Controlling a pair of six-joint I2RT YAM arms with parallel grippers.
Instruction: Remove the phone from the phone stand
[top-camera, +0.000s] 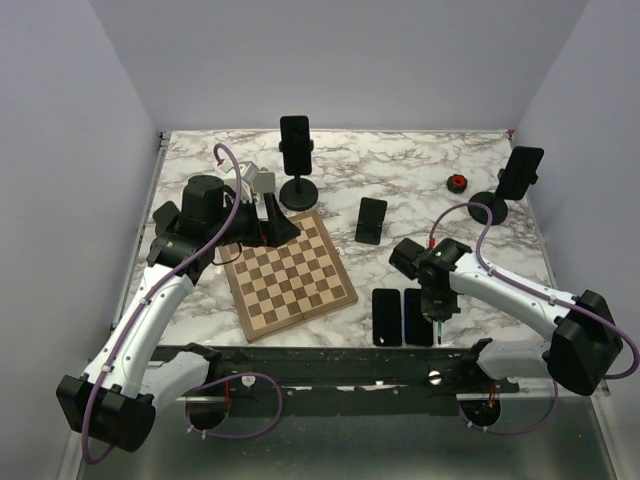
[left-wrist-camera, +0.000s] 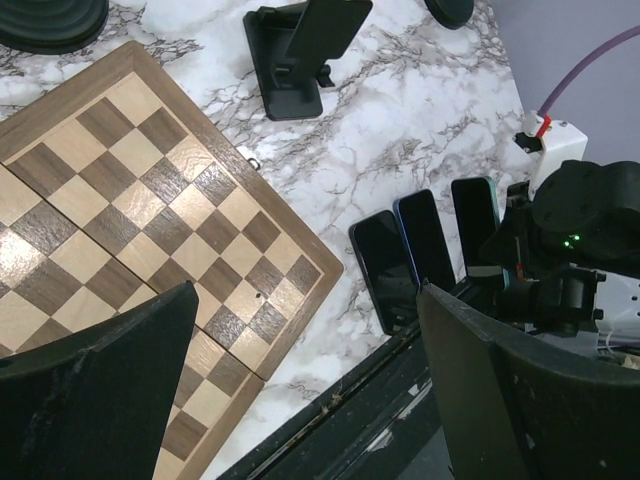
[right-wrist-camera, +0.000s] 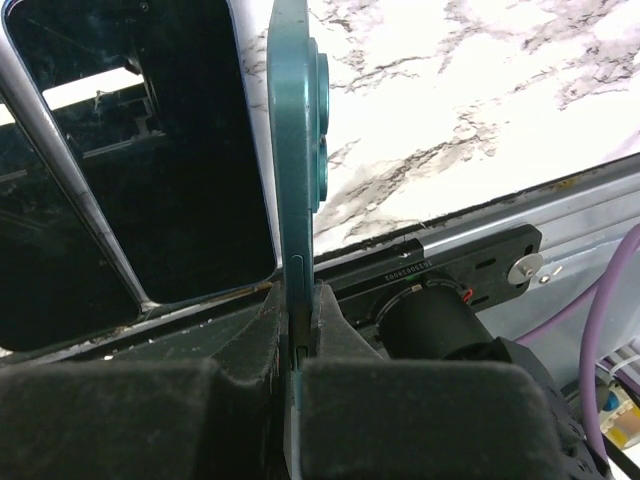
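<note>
Clamped between the black pads of the right claw (right-wrist-camera: 298, 335), a teal phone (right-wrist-camera: 296, 150) stands on its thin edge with the camera bump facing right, so the claw is closed on the phone's front and back faces near one end. It hangs low at the near edge of the table (top-camera: 420, 190), clear of every stand and just right of two dark phones (top-camera: 402, 317) lying flat side by side. Judging by that row, the held one is meant to go down beside them. It would need tipping onto its back first, since on edge it would topple. The left claw (top-camera: 270, 220) is spread wide with nothing in it, hovering over the far left corner of the chessboard (top-camera: 290, 275). It is well apart from the right arm's work, probably parked there so as not to crowd it. Two stands carry phones: a tall stand (top-camera: 298, 188) at far centre and a second tall stand (top-camera: 493, 205) at far right; a low stand (left-wrist-camera: 283, 80) just beyond the chessboard's right corner is empty, its plate leaning back. Which stand the teal phone belongs to cannot be told. A small red object (top-camera: 457, 182) sits near the second tall stand. I judge the lift-off done for this phone, with only the setting-down left. The risk is clipping the neighbouring phone or the rail (right-wrist-camera: 450, 265) along the near edge.
</note>
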